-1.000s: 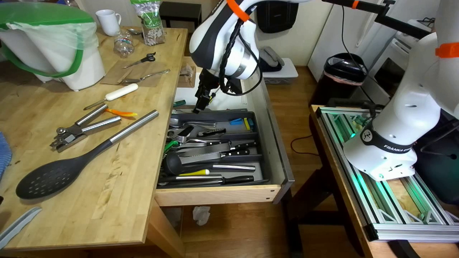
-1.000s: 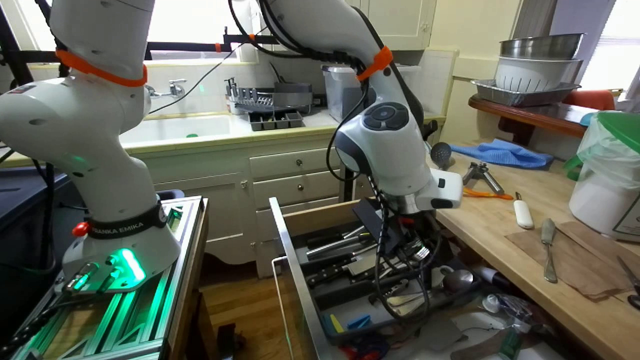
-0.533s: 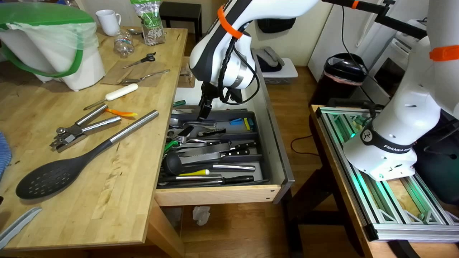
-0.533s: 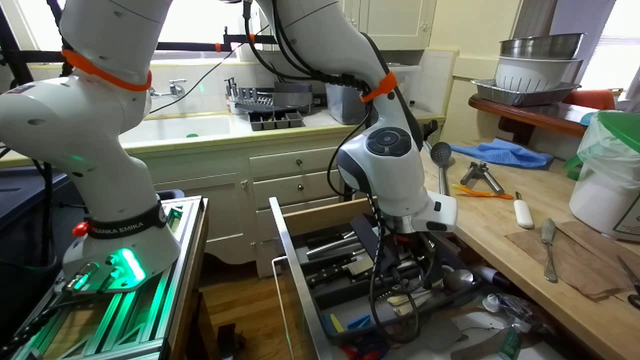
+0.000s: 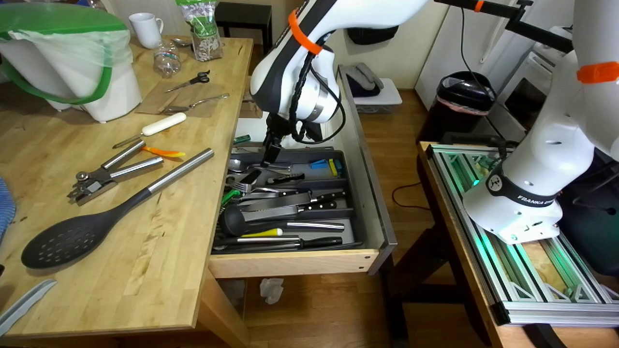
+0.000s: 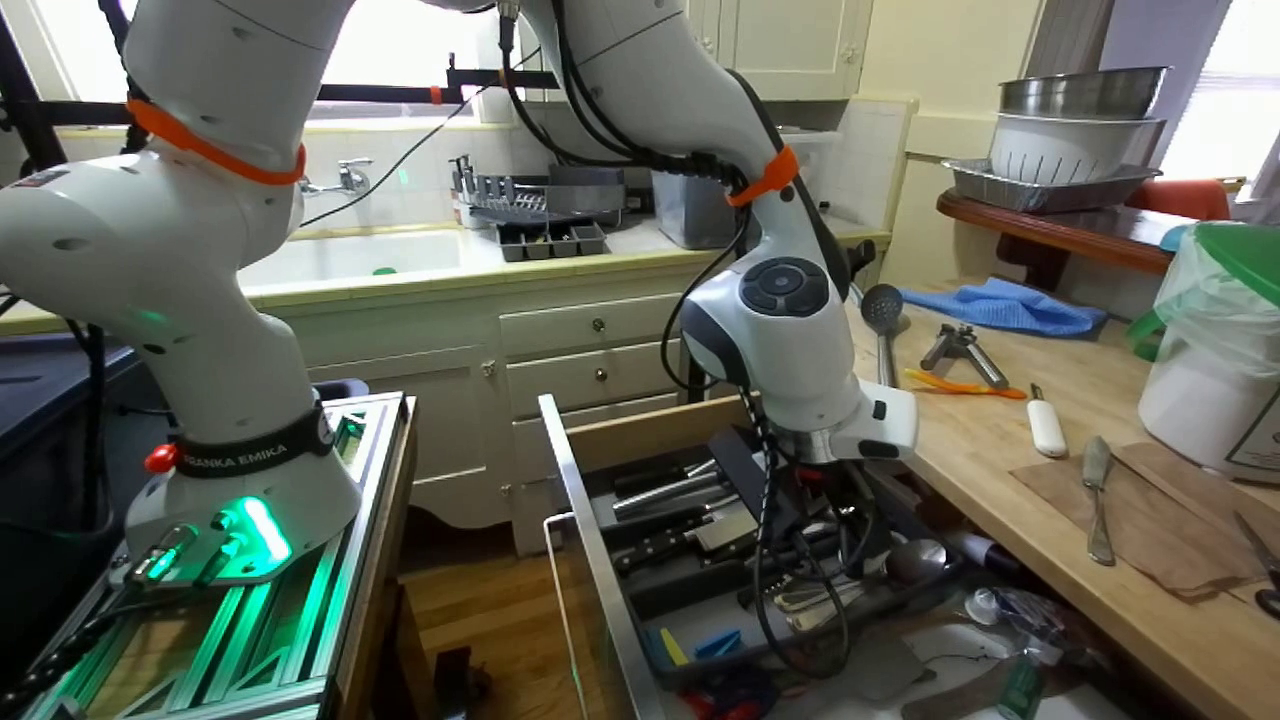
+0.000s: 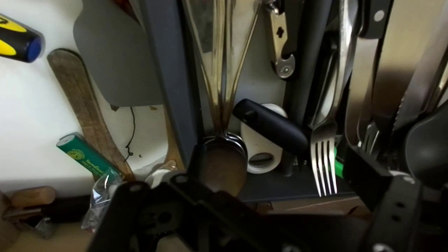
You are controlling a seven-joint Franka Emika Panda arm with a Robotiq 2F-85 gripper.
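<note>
1 black gripper (image 7: 279, 161), jaws apart, hangs over the dark-grey plastic tray (image 7: 174, 70); below, near 1 jaw, nested silvery metal spoons (image 7: 221, 119) run along the tray's wall.

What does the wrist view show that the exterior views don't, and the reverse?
Wrist view only: that the black pincer is open, and a yellow-and-black handle with a blue end.
Exterior views only: a black slotted spoon with a silver handle and a white plastic bucket with a green lid.
Shared by all three: the dark-grey plastic tray, a large-bowled silver spoon and a narrow green box.
</note>
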